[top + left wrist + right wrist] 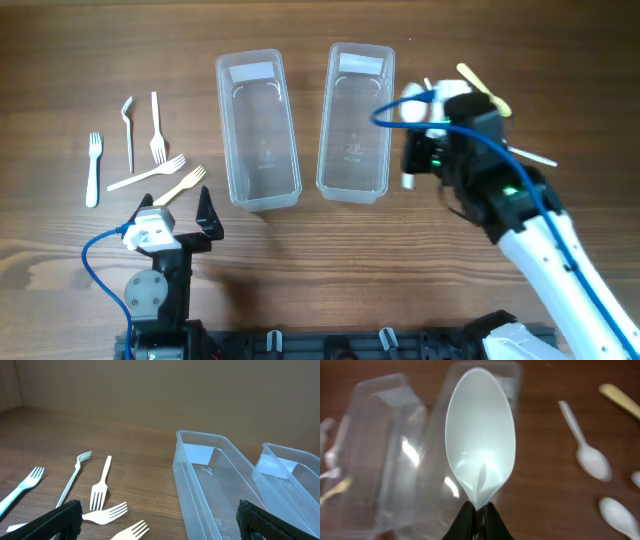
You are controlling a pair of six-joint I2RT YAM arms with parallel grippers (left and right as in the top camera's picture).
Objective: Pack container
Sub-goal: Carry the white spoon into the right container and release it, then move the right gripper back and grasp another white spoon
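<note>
Two clear plastic containers stand side by side, the left one and the right one; both look empty. My right gripper is shut on a white plastic spoon, bowl pointing forward, just right of the right container's middle. My left gripper is open and empty, raised over the table's front, behind the forks; in the left wrist view its fingertips frame two forks and the left container.
Several white and beige plastic forks lie left of the containers. More spoons and a beige utensil lie right of the right container, partly under my right arm.
</note>
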